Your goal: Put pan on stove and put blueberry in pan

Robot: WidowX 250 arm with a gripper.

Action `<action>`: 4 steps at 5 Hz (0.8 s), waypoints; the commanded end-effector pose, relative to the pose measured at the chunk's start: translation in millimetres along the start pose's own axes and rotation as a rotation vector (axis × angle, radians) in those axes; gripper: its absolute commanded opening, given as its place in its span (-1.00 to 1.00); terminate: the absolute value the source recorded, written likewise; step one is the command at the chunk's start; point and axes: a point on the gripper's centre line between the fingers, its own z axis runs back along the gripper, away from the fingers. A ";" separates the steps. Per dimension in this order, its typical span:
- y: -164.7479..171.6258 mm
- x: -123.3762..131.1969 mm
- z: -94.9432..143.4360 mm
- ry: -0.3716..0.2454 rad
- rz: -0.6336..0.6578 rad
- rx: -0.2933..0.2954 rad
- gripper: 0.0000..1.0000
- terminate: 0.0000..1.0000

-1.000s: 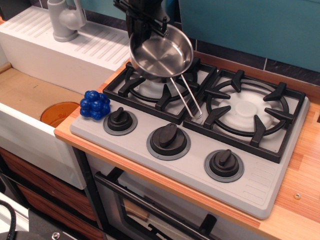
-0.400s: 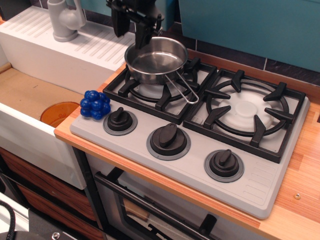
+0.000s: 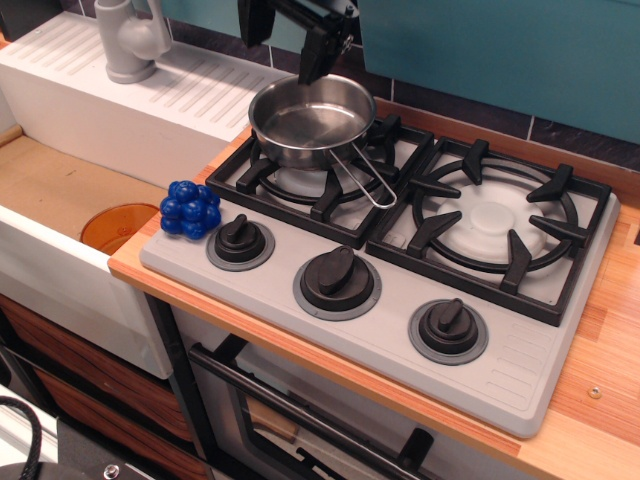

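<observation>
Observation.image gives me the whole counter (image 3: pixel 600 340) from above and in front, a wooden top running to the right edge, with a white sink (image 3: pixel 60 200) sunk at its left end and a grey faucet (image 3: pixel 128 38) at the far left corner. On the counter I see the stove (image 3: pixel 500 365), grey, filling most of the wood from the sink edge toward the right, its near edge close to the counter's front edge. Two black grates sit on it side by side along the far side, and three black knobs (image 3: pixel 338 280) line the near side. On the left grate (image 3: pixel 262 165), the one nearer the sink, I see the pan (image 3: pixel 312 120) resting upright and empty, its wire handle (image 3: pixel 368 180) pointing toward the near right, over the strip between the two grates. My gripper (image 3: pixel 285 35) hangs above the pan's far rim, near the counter's back edge, apart from the pan; its two dark fingers (image 3: pixel 318 52) are spread wide with nothing between them. Smallest, the blueberry (image 3: pixel 190 209) sits on the stove's near left corner, just beside the leftmost knob and close to the sink edge, well apart from the pan.
</observation>
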 end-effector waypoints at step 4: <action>21.2 -26.7 45.9 -0.132 0.033 0.048 1.00 -1.00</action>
